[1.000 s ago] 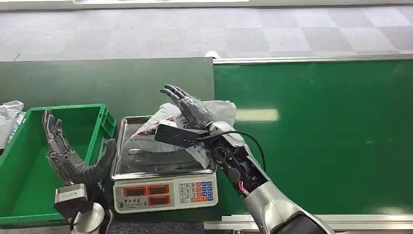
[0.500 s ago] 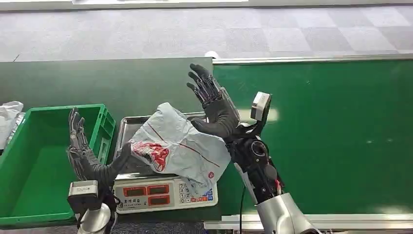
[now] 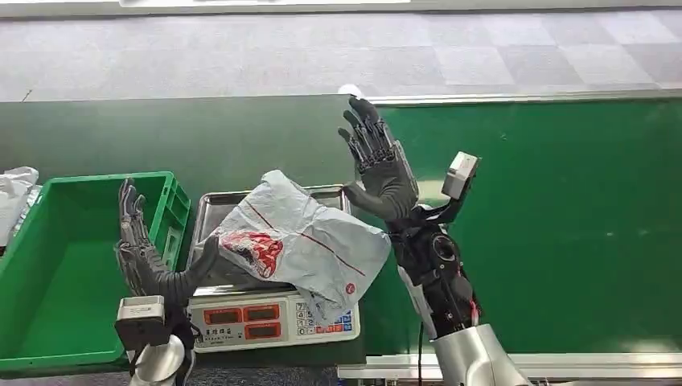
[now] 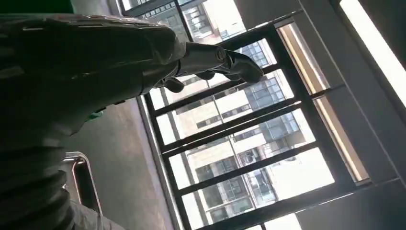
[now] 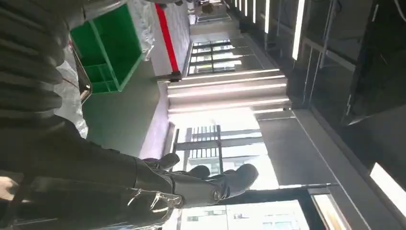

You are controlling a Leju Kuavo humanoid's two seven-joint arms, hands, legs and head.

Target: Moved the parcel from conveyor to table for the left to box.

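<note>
Right hand [image 3: 384,173] fingers spread, holds nothing | left hand [image 3: 149,261] spread, thumb beside parcel | parcel [image 3: 301,241] grey, crumpled, on scale [image 3: 273,315]

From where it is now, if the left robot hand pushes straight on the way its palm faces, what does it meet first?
The parcel on the scale, probably. The left robot hand is open, palm toward it, thumb close to the bag's near edge; depth is unclear.

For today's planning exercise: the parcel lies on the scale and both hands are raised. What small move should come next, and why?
Probably the left hand should turn down and move over the grey parcel. The parcel rests on the scale, the right hand is open and clear of it, the left hand's thumb is already at the parcel's edge, and the green crate waits beside it.
</note>
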